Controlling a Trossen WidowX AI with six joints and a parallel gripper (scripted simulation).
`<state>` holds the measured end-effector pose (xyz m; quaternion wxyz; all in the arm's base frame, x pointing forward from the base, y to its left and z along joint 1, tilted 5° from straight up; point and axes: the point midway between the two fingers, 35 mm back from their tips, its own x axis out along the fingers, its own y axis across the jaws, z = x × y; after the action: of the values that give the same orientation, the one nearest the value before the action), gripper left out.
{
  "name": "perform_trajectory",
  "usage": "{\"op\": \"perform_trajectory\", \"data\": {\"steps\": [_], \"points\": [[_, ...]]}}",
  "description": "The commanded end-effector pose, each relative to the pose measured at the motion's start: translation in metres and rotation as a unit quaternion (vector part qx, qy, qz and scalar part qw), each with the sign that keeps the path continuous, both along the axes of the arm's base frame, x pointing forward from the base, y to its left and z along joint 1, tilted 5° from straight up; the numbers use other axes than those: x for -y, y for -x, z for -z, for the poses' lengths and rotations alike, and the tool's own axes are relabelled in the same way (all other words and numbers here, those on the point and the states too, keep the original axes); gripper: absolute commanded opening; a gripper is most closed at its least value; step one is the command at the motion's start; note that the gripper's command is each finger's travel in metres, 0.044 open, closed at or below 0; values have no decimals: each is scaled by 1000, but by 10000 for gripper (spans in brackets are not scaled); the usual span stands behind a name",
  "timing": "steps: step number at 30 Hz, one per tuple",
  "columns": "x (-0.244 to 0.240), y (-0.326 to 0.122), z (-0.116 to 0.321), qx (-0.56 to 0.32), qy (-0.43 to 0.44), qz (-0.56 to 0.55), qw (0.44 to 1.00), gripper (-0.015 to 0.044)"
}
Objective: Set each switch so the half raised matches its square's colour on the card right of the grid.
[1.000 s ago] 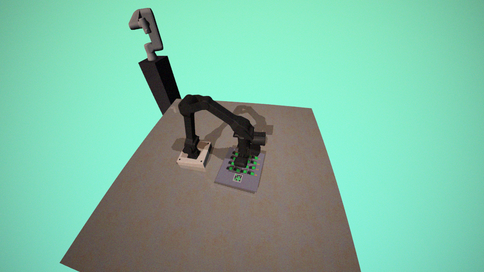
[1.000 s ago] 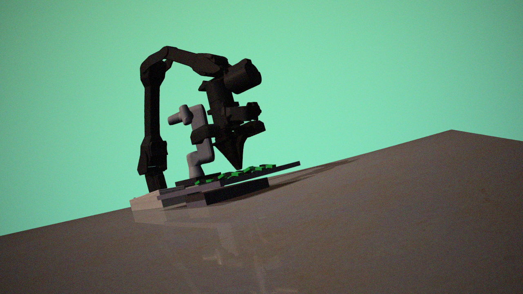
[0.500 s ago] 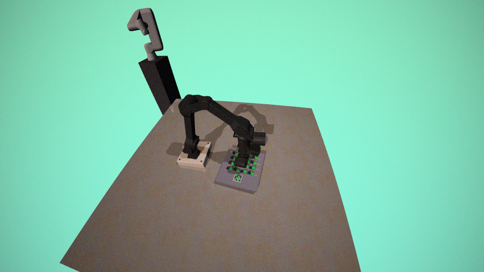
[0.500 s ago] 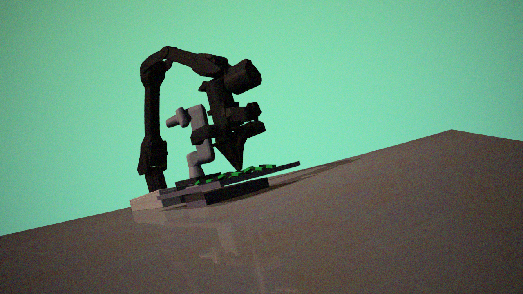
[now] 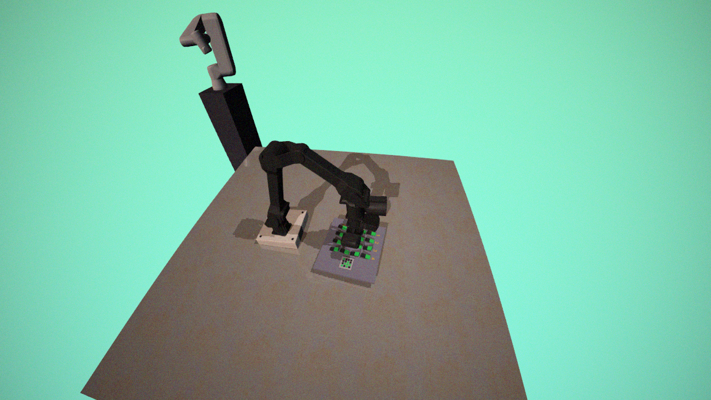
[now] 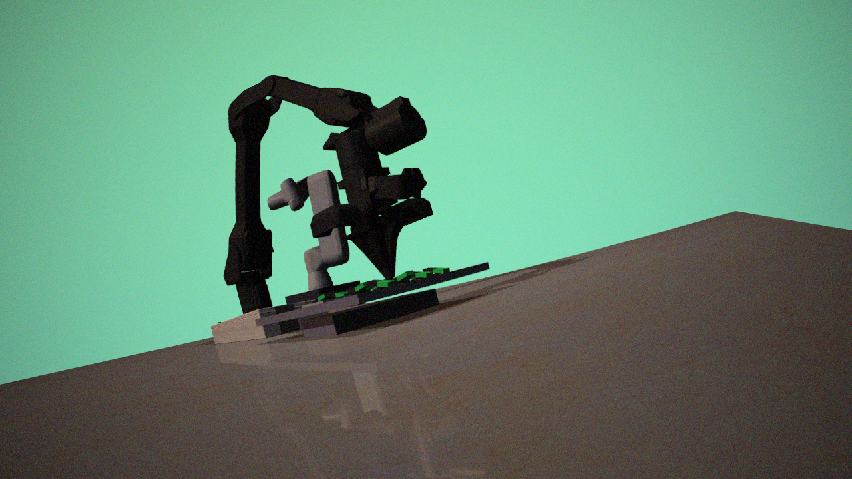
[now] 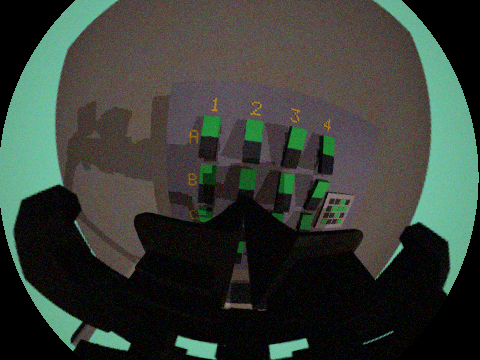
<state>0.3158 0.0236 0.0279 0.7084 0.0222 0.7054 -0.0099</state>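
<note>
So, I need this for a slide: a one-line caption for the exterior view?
Closed gripper pointing down at the green-and-grey switches on the panel.

In the wrist view, your closed gripper hides the panel's nearer rows; only row A shows fully. The card squares are small but readable. In the top view, the arm covers several switches.

One black arm, one grey panel, one small card, one grey arm on one dark pedestal.
</note>
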Motion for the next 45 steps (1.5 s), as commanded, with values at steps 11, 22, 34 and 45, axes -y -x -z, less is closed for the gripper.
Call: {"op": "perform_trajectory", "data": {"steps": [11,22,34,45], "points": [[0,-1,2,1,0,2,1000,0],[1,-4,-43,-8,0,1,1000,0],[36,-1,-61,-12,2,2,1000,0],[36,0,-26,1,2,2,1000,0]]}}
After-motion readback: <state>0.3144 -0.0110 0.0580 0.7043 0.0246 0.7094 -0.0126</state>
